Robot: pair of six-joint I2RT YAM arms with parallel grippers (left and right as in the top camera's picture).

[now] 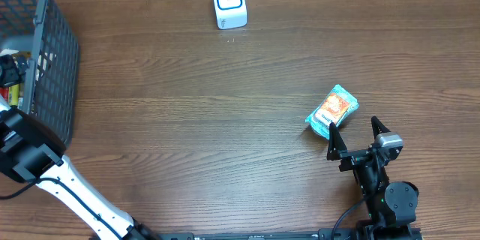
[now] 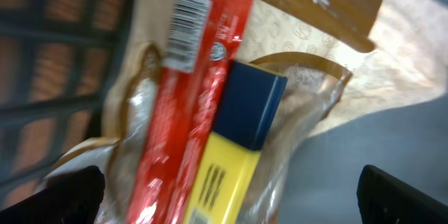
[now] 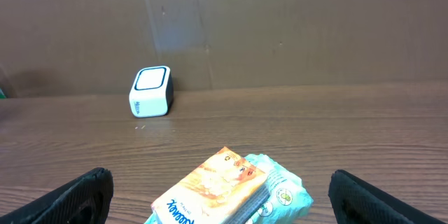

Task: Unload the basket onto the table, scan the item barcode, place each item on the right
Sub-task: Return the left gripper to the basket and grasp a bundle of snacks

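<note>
Much table [image 1: 187, 135] separates packet [image 1: 332, 110] from scanner [image 1: 229, 3]; left pincer [image 2: 234, 199] perhaps inside basket [image 1: 56, 52].

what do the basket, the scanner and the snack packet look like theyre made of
Basket: dark grey open lattice, matte, probably moulded plastic.
Scanner: smooth white shell with a blue ring, likely glossy hard plastic.
Packet: teal and orange printed film, crinkled at its ends, so probably thin plastic wrap.

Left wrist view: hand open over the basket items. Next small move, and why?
Probably lower the left hand onto the red packet and close. The hand is open and empty, and the packet lies topmost within its span, with its barcode showing.
</note>
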